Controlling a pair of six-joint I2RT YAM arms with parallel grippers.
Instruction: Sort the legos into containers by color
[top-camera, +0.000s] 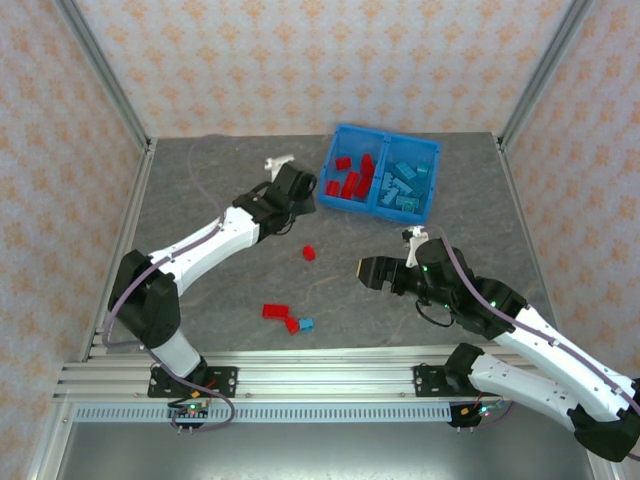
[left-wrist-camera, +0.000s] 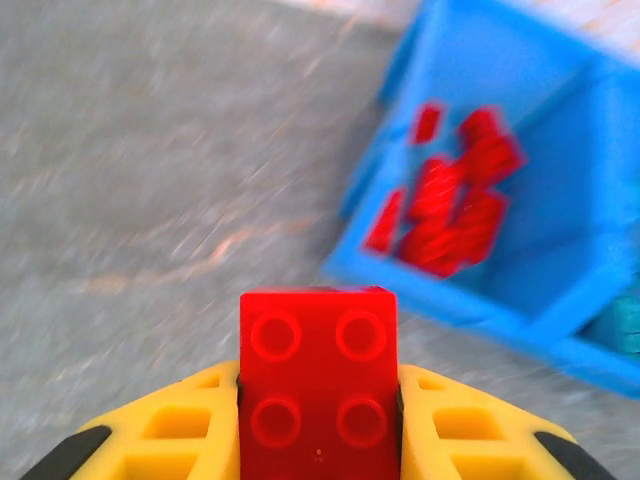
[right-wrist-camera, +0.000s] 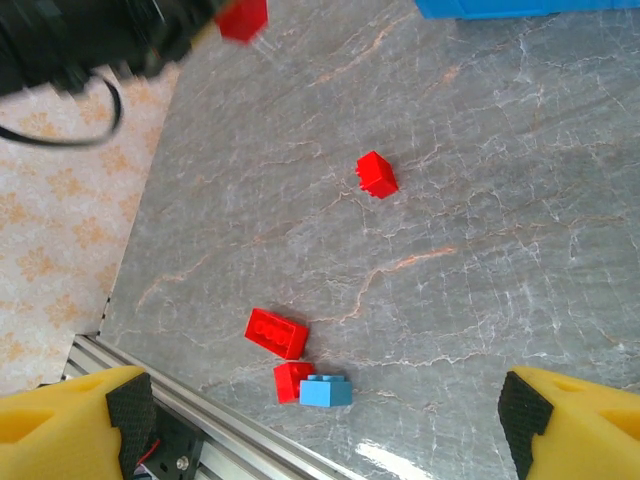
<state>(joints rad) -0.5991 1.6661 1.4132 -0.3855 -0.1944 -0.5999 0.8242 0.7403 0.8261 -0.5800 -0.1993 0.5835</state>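
My left gripper (top-camera: 303, 190) hangs just left of the blue bin (top-camera: 331, 204), shut on a red four-stud lego (left-wrist-camera: 318, 380) held between its yellow fingers (left-wrist-camera: 190, 420). The bin's left compartment holds red legos (top-camera: 352, 178) and its right one teal legos (top-camera: 405, 185). In the left wrist view the bin wall (left-wrist-camera: 420, 285) lies ahead to the right, blurred. My right gripper (top-camera: 368, 272) is open over the table's middle. Below it lie a lone red lego (right-wrist-camera: 377, 174), a long red one (right-wrist-camera: 277, 333), and a small red one (right-wrist-camera: 291, 380) touching a light blue one (right-wrist-camera: 326, 391).
The small white piece at the back, left of the bin, is part of my left arm. An aluminium rail (top-camera: 320, 375) runs along the near edge, close to the three clustered bricks. Patterned walls and metal posts enclose the grey table (top-camera: 220, 200).
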